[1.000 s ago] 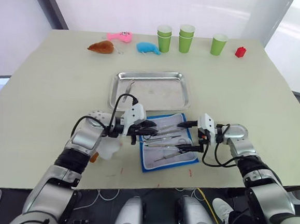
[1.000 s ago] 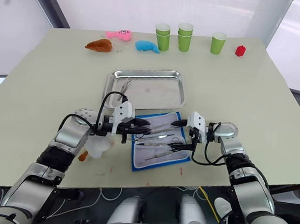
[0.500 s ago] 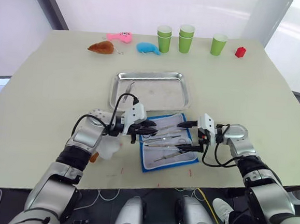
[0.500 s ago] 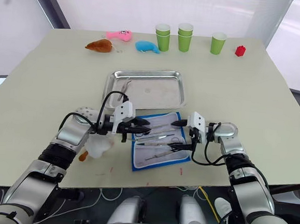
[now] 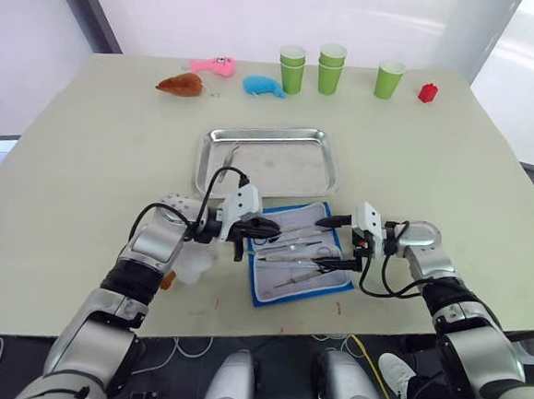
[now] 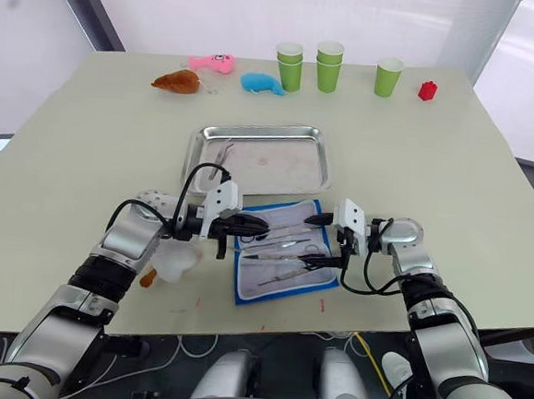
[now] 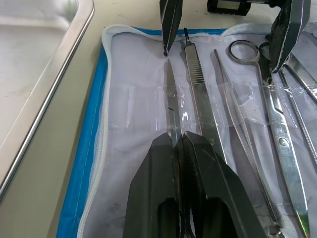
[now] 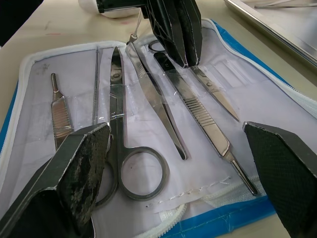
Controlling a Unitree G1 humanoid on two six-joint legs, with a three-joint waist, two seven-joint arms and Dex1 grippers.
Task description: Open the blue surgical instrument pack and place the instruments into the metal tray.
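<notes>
Glossy steel instruments (image 8: 148,94) on matt cloth pack (image 8: 34,79)

Instrument pack (image 5: 298,254) lies open on worktop (image 5: 85,157), near front edge. Instruments (image 8: 143,94) lie side by side in it. Metal tray (image 5: 266,161) sits just behind pack, one instrument (image 5: 233,154) in its left part. Left pincer (image 5: 263,228) at pack's left edge, right pincer (image 5: 330,241) at right edge. Cups (image 5: 331,69) along the far edge.

One open blue pack (image 5: 301,254), one metal tray (image 5: 268,162), five green cups (image 5: 331,68), four plush toys (image 5: 263,85), one red block (image 5: 428,92)

No legible txt or labels.
</notes>
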